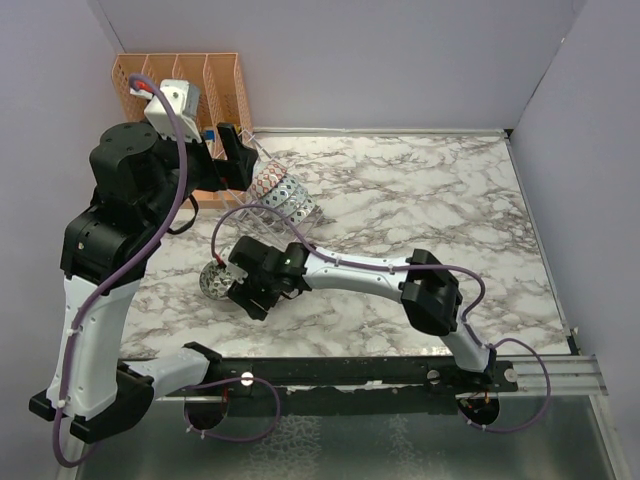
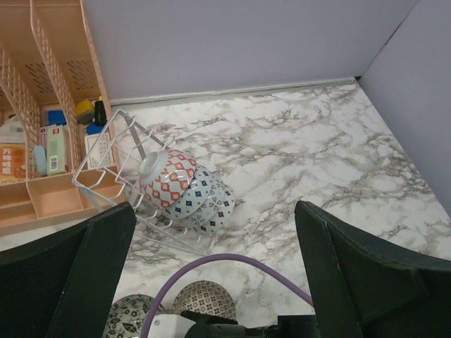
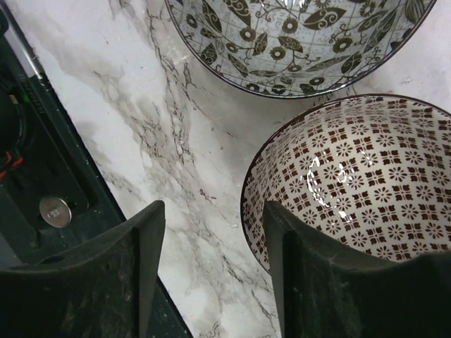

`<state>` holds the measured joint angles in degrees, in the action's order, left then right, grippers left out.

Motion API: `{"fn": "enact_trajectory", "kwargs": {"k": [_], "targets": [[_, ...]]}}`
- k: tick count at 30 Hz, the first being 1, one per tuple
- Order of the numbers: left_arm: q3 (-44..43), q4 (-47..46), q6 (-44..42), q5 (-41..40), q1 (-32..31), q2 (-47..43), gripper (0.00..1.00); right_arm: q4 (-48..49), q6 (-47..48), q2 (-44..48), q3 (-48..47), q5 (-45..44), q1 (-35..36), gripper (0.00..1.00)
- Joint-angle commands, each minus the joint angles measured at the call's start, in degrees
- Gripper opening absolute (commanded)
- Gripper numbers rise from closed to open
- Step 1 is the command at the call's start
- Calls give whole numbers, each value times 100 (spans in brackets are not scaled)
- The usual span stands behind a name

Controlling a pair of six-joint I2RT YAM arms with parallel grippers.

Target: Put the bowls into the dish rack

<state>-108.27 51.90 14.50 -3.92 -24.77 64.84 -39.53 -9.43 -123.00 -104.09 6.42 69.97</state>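
The white dish rack (image 2: 106, 151) stands by the back left and holds three bowls on edge: a red-pink bowl (image 2: 169, 179) and two blue ones (image 2: 197, 193). The rack also shows in the top view (image 1: 285, 195). A grey-black bowl (image 3: 296, 42) and a beige-brown bowl (image 3: 352, 190) sit on the marble, side by side. My right gripper (image 3: 215, 211) is open low over the beige-brown bowl's rim, one finger inside the bowl and one outside. My left gripper (image 2: 215, 208) is open and empty, held high above the rack.
An orange perforated organiser (image 1: 190, 75) with small items stands in the back left corner, just left of the rack. Grey walls close the back and both sides. A black rail (image 3: 42, 176) runs along the near table edge close to the right gripper.
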Motion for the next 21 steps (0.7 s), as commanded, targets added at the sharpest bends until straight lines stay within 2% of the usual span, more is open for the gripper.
{"fn": "enact_trajectory", "kwargs": {"k": [1, 6, 12, 21], "targets": [[-79, -61, -87, -228, -19, -153, 99, -104, 199, -169, -116, -223, 42, 55], [12, -140, -94, -268, -20, -212, 99, -46, 207, -192, -19, -439, 45, 51], [24, -150, -130, -283, -21, -226, 99, -441, 229, -461, -316, -411, 44, 37], [130, -165, -132, -328, -19, -302, 99, -412, 178, -310, -191, -640, 54, 13]]}}
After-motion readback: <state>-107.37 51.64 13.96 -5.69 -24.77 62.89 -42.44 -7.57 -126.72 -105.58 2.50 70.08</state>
